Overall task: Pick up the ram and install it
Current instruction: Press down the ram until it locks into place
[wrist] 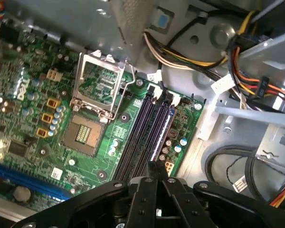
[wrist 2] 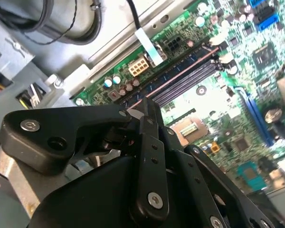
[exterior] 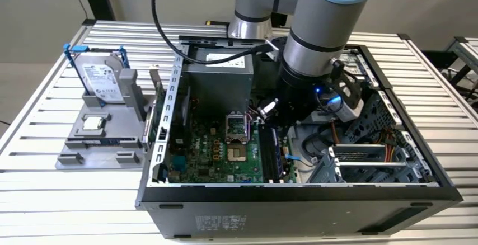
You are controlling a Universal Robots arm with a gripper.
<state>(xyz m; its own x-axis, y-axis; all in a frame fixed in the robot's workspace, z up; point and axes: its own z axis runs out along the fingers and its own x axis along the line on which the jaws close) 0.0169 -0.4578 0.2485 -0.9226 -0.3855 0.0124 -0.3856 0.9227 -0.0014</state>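
Jaws drawn nearly together: in the first wrist view the gripper (wrist: 154,167) has its black fingertips (wrist: 151,170) meeting over the bank of memory slots (wrist: 141,135). The ram (wrist: 164,127) shows as a dark-blue strip standing on edge in the outermost slot, on the side away from the open CPU socket (wrist: 97,90), and it runs straight up to the fingertips. Whether they pinch its top edge or merely touch it cannot be made out, since the gripper body covers that end. The motherboard (exterior: 216,152) lies in the open computer case (exterior: 299,192) on a slatted metal table (exterior: 45,200). Near the table's edge at the exterior view's left, a grey fixture (exterior: 97,155) carries a hard drive (exterior: 101,77) and a CPU chip (exterior: 93,123).
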